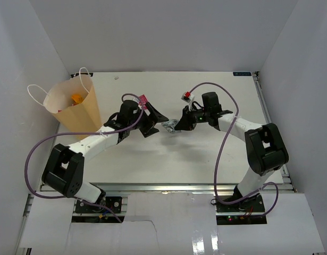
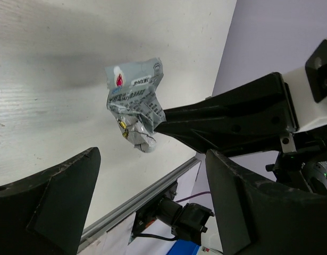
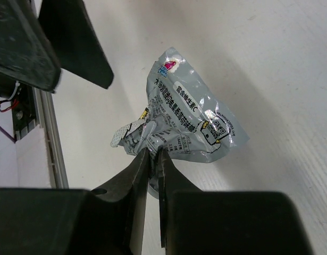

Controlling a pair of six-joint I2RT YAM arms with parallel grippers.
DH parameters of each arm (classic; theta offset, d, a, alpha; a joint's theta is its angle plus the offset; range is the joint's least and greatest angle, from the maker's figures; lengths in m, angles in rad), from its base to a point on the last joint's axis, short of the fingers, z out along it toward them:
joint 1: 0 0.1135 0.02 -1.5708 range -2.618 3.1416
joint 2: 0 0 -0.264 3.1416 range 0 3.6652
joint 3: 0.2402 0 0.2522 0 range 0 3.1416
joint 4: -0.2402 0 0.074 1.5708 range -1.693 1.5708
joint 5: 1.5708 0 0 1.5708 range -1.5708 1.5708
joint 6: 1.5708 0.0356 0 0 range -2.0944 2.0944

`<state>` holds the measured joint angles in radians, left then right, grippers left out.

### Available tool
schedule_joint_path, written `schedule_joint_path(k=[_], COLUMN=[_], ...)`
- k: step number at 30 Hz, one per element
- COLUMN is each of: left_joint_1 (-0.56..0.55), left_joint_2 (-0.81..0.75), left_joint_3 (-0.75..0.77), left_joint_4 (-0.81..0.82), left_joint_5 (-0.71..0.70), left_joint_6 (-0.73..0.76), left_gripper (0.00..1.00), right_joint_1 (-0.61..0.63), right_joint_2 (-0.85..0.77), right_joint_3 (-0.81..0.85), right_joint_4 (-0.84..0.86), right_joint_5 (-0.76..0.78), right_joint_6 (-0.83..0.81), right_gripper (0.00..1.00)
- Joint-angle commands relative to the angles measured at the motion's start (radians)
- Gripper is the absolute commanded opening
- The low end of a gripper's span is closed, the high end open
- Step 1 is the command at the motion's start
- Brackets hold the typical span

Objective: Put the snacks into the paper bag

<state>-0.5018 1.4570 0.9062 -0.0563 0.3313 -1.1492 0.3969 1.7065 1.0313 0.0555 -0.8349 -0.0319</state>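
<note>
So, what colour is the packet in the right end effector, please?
The packet is shiny silver-grey with dark print; the right wrist view shows it best.

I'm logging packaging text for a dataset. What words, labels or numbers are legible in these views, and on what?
"富含维生素C": apparently, on the silver packet pinched in the right gripper.
Other Chinese lines and small print on that packet: too creased and small to read.
Blue strip at the far right in the top view: too small to read.
Paper bag: no print visible.
</note>
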Motion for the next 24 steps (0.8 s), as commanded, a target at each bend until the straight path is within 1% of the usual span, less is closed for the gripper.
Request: schedule_joint_path(k=[1,2,5,7,11,12,13,15,18,19,21,22,24], left_joint_1=[-0.023,-0.026,-0.037,-0.044,-0.060,-0.064,-0.066,-0.070,-0.073,-0.073,-0.073,-0.073,-0.073], left_joint_2=[-0.001,0.000,0.005,0.006,0.002,0.000,-0.004,-0.023,-0.059,-0.070,-0.101,-0.110,-0.141], left_joint_3=[-0.001,-0.006,-0.013,-0.020,-0.023,-0.024,-0.027,-0.033,-0.041,-0.047,-0.053,-0.059,-0.064], left_joint_4=[0.049,0.047,0.046,0.033,0.021,0.019,0.021,0.019,0.018,0.018,0.018,0.015,0.012], left_joint_5=[0.014,0.012,0.011,0.006,-0.012,-0.018,-0.020,-0.031,-0.043,-0.051,-0.057,-0.063,-0.069], left_joint_6=[-0.023,-0.021,-0.018,-0.015,-0.009,-0.009,-0.009,-0.012,-0.012,-0.012,-0.011,-0.010,-0.003], left_gripper=[0.89,0.86,0.82,0.82,0.76,0.69,0.65,0.57,0.51,0.45,0.39,0.32,0.26], right_joint_1=[0.002,0.002,0.008,0.014,0.039,0.040,0.043,0.051,0.057,0.057,0.059,0.060,0.062], right_joint_2=[-0.065,-0.073,-0.100,-0.119,-0.153,-0.156,-0.159,-0.171,-0.180,-0.182,-0.186,-0.188,-0.191], right_joint_3=[-0.016,-0.019,-0.030,-0.036,-0.050,-0.053,-0.054,-0.066,-0.071,-0.073,-0.074,-0.074,-0.073], right_joint_4=[0.056,0.058,0.069,0.078,0.096,0.102,0.110,0.127,0.132,0.132,0.132,0.130,0.130], right_joint_5=[-0.079,-0.084,-0.101,-0.118,-0.142,-0.148,-0.164,-0.167,-0.161,-0.158,-0.158,-0.155,-0.156], right_joint_6=[0.010,0.013,0.024,0.056,0.093,0.105,0.131,0.148,0.156,0.158,0.159,0.159,0.159], right_gripper=[0.08,0.08,0.08,0.08,0.08,0.08,0.08,0.08,0.08,0.08,0.09,0.10,0.11])
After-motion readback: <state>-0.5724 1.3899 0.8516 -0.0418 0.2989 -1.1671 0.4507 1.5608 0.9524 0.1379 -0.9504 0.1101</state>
